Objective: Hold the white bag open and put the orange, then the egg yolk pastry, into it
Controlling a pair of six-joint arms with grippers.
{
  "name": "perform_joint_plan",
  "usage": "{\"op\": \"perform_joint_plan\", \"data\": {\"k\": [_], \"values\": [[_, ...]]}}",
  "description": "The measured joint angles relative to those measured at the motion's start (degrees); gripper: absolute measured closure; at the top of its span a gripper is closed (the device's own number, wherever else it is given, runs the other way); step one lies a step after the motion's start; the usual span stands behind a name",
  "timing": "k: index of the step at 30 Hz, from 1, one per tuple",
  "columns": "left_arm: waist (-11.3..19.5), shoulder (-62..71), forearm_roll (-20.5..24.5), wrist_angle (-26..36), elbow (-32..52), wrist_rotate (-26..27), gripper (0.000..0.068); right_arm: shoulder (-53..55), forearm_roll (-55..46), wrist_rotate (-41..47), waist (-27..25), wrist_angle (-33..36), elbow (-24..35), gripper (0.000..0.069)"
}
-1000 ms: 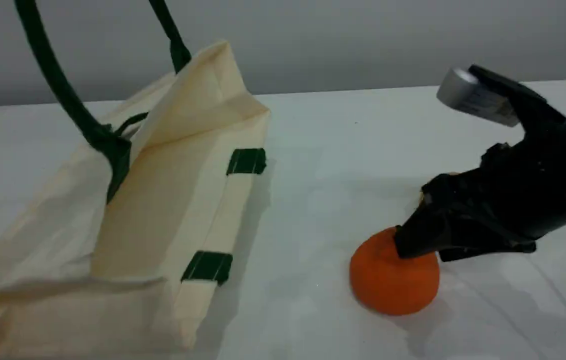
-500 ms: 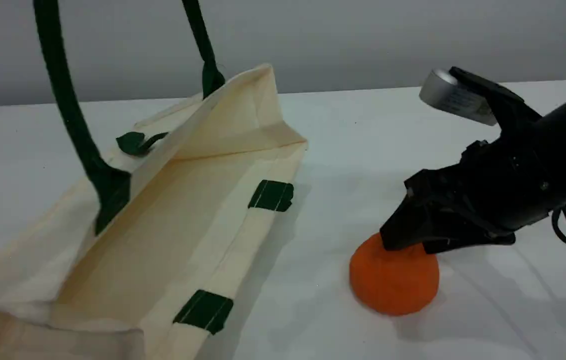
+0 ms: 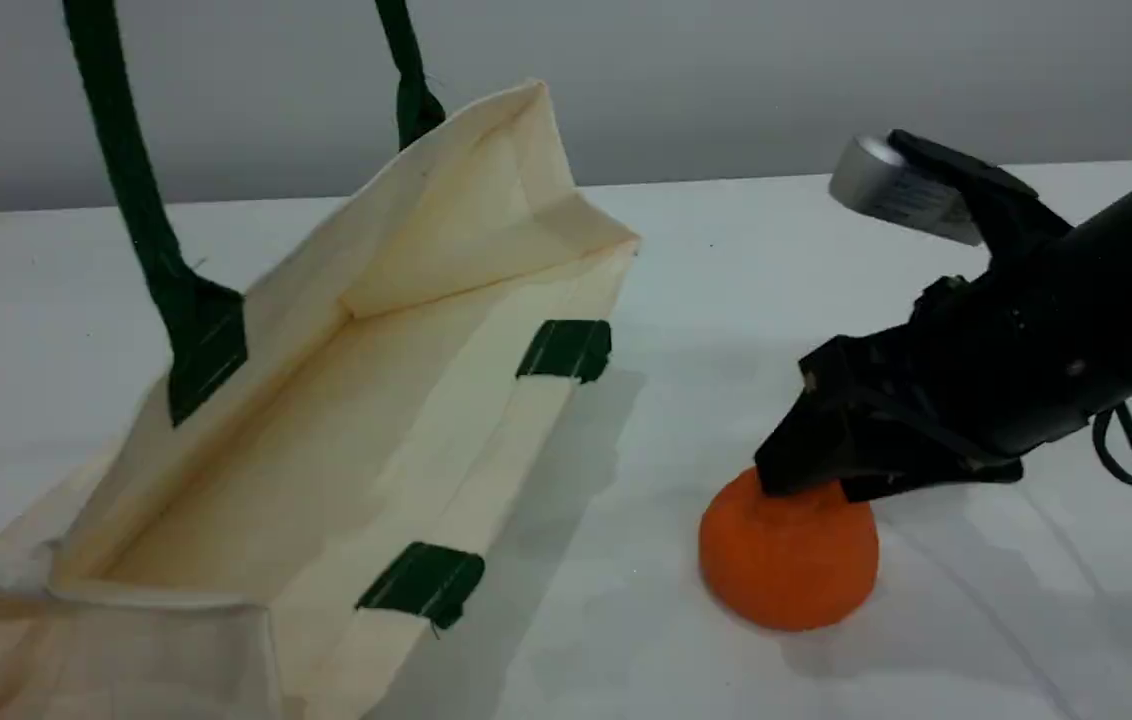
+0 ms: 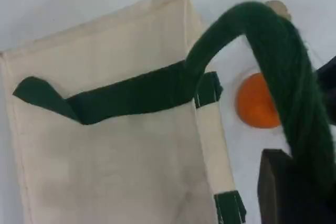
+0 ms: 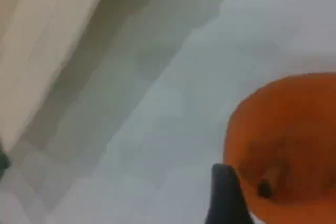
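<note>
Surface: white table (image 3: 686, 620) under a plain grey wall, which is all I see from my station.
White bag: the white bag (image 3: 346, 420) lies on the table's left side with its mouth held up and open toward the camera; I can see down into its cream inside.
Handle: one dark green strap handle (image 4: 294, 87) is pulled up out of the scene view's top edge; in the left wrist view it runs down to the left gripper (image 4: 294, 192).
Left gripper: fingers together, clamped on that strap handle, as far as I read it.
Orange: the orange (image 3: 788, 560) sits on the table to the right of the bag, apart from it, stem end up.
Right gripper: the right gripper (image 3: 811, 482) is down on the top of the orange, jaws spread wide; one dark fingertip (image 5: 226, 195) lies against the fruit beside its stem. I cannot tell whether it is gripped.
Egg yolk pastry: only a tan sliver (image 4: 278, 8) shows past the strap.
</note>
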Motion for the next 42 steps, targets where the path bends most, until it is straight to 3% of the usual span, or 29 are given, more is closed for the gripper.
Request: {"op": "perform_joint_plan", "data": {"k": [14, 23, 26, 30, 31, 39, 42], "values": [[0.00, 0.00, 0.01, 0.44, 0.00, 0.12, 0.0602, 4.12, 0.28, 0.00, 0.00, -2.36, -3.43, 0.0284], [0.00, 0.00, 0.01, 0.44, 0.05, 0.16, 0.0602, 8.40, 0.26, 0.00, 0.00, 1.09, -3.46, 0.0293], [0.00, 0.00, 0.01, 0.38, 0.05, 0.16, 0.0602, 8.45, 0.26, 0.00, 0.00, 2.51, -3.46, 0.0377], [0.00, 0.00, 0.01, 0.32, 0.05, 0.16, 0.0602, 8.45, 0.09, 0.00, 0.00, 5.08, -3.46, 0.0607], [0.00, 0.00, 0.01, 0.32, 0.05, 0.16, 0.0602, 8.45, 0.09, 0.00, 0.00, 5.89, -3.46, 0.0633], [0.00, 0.00, -1.85, 0.50, 0.05, 1.49, 0.0602, 5.06, -0.20, 0.00, -0.06, 16.07, -3.36, 0.0647], [0.00, 0.00, -1.34, 0.55, 0.05, 1.49, 0.0602, 1.44, -0.20, 0.00, -0.06, 15.03, -3.36, 0.0647]]}}
